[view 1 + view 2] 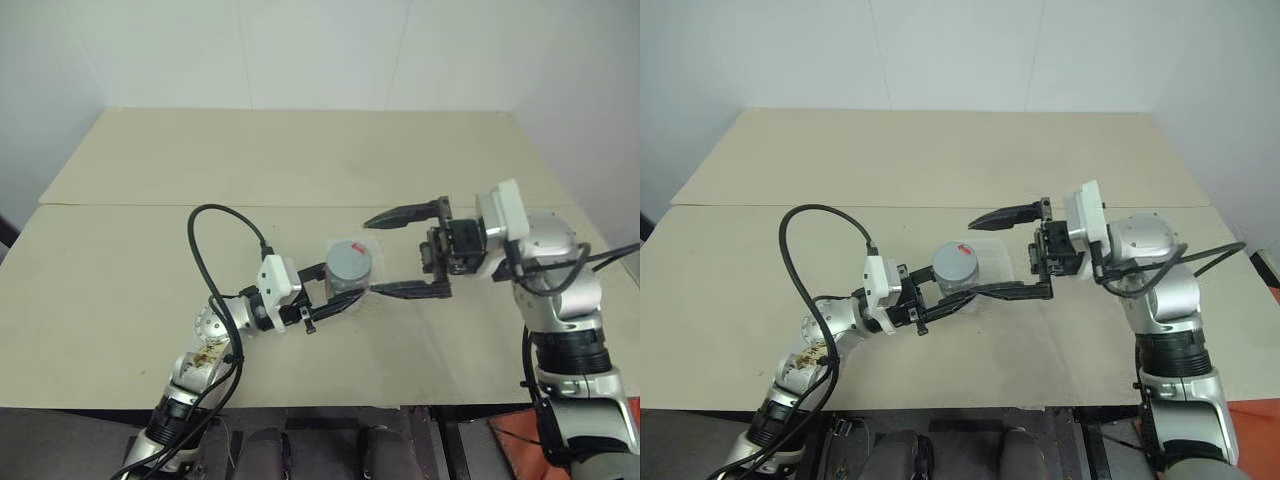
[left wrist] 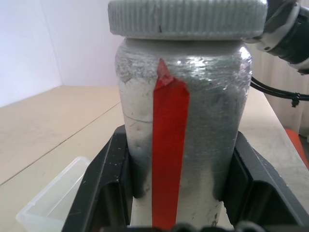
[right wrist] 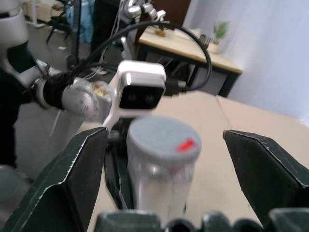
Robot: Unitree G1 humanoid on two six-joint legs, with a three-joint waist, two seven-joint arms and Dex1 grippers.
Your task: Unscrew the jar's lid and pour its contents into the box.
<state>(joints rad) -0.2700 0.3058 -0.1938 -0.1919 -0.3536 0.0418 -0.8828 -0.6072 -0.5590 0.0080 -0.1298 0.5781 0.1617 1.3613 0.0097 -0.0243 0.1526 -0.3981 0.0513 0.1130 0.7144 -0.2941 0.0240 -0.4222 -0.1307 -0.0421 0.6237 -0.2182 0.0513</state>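
The left tool (image 1: 322, 297) is clamped around the body of the jar (image 1: 351, 272), holding it upright above the worktop (image 1: 300, 170). The grey lid (image 3: 164, 137), with its small red mark, sits on top of the jar, so from where I stand the unscrewing looks not yet finished (whether the lid has been loosened at all I can't judge). The right tool (image 1: 398, 252) faces the left one with its two black fingers spread wide, one on either side of the lid and touching nothing that I can see.

The box (image 2: 50, 200) lies on the worktop just beneath and beside the left tool; from overhead its pale rim shows around the jar. The pour is all to come: the lid must come off first, then the jar must be tipped over the box.

What is inside the jar is hard to make out through its silvery wrap and red strip, and most of the box is hidden behind the jar and the fingers.
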